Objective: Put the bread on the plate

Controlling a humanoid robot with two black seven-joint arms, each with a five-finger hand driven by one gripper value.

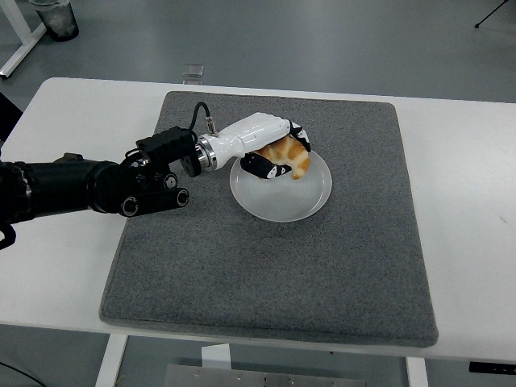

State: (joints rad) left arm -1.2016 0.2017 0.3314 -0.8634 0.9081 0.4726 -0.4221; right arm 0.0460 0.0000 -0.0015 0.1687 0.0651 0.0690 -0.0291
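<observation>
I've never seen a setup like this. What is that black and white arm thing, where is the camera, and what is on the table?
The camera sits high on the robot, looking forward and down over a white table. The black arm from the left is the robot's own; it ends in a white five-fingered left hand. That hand grips a piece of bread and holds it over the far part of a pale plate. The plate rests on a grey mat. I cannot tell if the bread touches the plate yet. The right arm is out of view.

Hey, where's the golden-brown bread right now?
In the head view, the golden-brown bread sits in the robot's white left hand over the upper middle part of the round white plate, mid-mat.
</observation>
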